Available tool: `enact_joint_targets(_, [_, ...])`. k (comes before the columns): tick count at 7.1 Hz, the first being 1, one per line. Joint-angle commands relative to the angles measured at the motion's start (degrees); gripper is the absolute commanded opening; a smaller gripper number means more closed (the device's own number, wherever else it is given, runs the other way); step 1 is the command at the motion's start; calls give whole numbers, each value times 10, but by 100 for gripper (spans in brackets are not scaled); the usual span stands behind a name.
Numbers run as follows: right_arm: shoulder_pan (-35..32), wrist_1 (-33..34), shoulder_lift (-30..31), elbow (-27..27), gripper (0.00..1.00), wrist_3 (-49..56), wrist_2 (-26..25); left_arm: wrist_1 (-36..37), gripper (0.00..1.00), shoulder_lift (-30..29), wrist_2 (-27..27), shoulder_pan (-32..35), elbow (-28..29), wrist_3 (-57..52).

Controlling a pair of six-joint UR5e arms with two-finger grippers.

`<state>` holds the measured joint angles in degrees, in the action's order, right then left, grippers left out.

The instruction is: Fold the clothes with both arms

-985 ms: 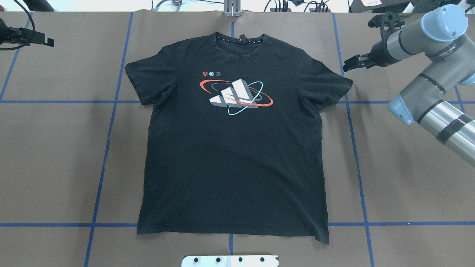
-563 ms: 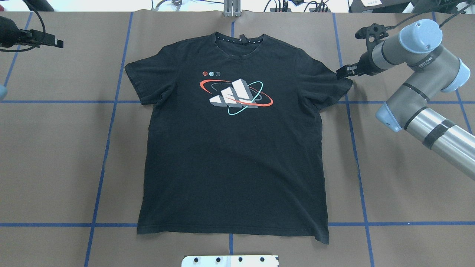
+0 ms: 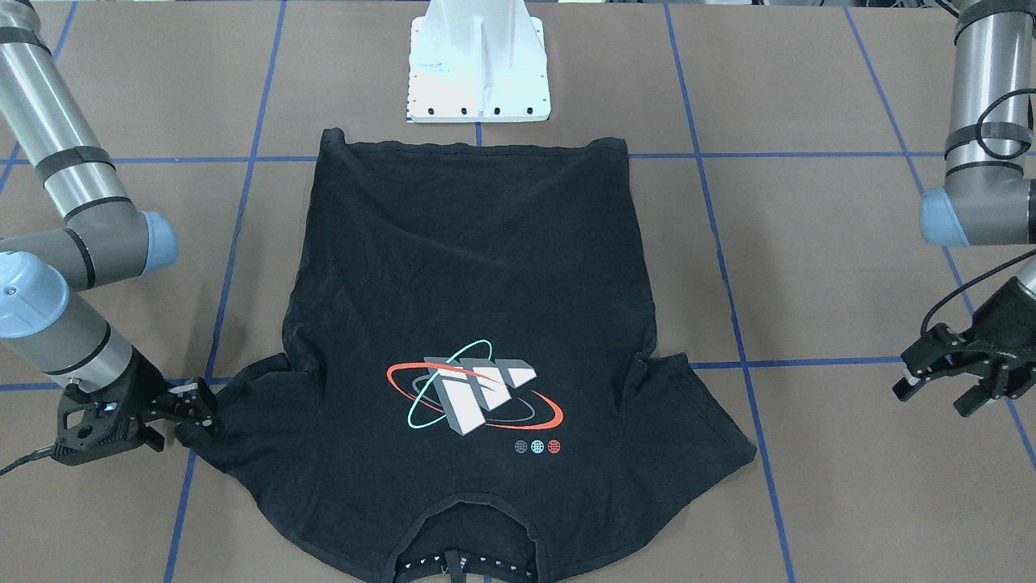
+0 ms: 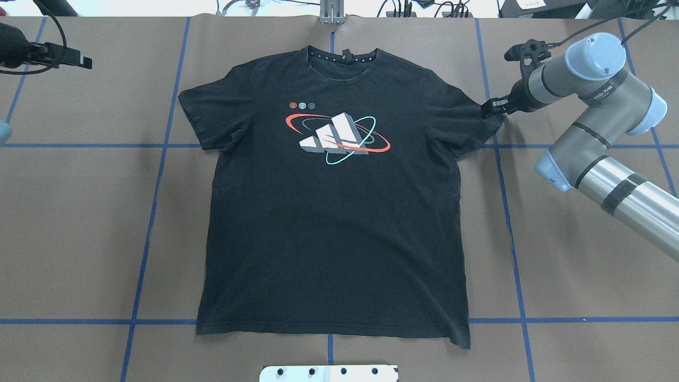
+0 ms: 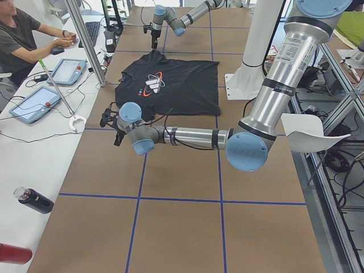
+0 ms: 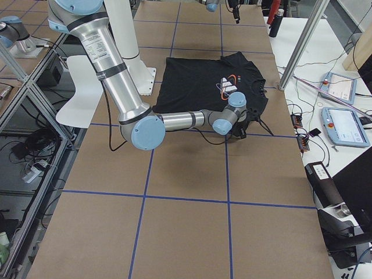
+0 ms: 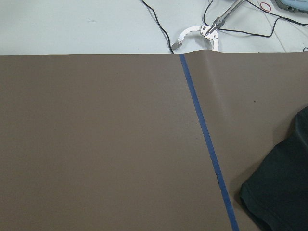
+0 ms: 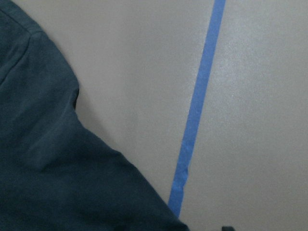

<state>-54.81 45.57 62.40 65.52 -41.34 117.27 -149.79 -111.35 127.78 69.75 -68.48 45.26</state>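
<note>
- Garment: the black T-shirt [image 4: 334,228] lies flat and face up in the middle of the brown table [image 4: 583,265], its collar [image 4: 342,55] at the far edge and its hem nearest the white pedestal base [image 3: 477,65]
- Progress: no fold is visible; both sleeves are spread out and the body is smooth. Judged from this, the task is at its very start, and every fold remains to be made
- Right gripper [image 4: 489,107]: its tips touch the outer end of the right sleeve [image 4: 467,124], low on the table. The jaws have not yet pinched the hem and merely stand about it, still part open
- Left gripper [image 3: 931,398]: fingers spread and holding nothing, well apart from the left sleeve [image 4: 204,119], beyond a blue tape line [image 4: 154,201]
- Step in hand, as a judgement: taking hold of the sleeves; the left arm has farther to go
- Graphic [image 4: 337,135]: three slanted white blocks crossed by a red ring and a cyan ring, reading as the Adidas three-bar mark, though no wordmark is legible
- Three small round icons [image 4: 302,105], red, pale blue and grey, sit above the graphic; no text can be read in them
- Small white marks run inside the collar, too small to read
- Lettering on the right arm's joint is also illegible
</note>
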Motion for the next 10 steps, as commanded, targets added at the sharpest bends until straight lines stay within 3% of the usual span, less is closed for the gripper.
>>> enact_joint_targets(1, [0, 0, 2, 0, 72, 0, 1, -1, 100, -2, 0, 0, 0, 0])
enact_joint_targets(7, [-5, 5, 5, 3, 68, 2, 23, 0, 100, -2, 0, 0, -2, 0])
enact_joint_targets(8, [-5, 6, 5, 2, 65, 1, 22, -1, 100, -2, 0, 0, -2, 1])
enact_joint_targets(9, [-5, 7, 5, 1, 53, -1, 22, -1, 100, -2, 1, 0, -2, 1])
enact_joint_targets(10, [-5, 7, 6, 1, 48, -1, 22, -1, 100, -2, 1, 0, -2, 1])
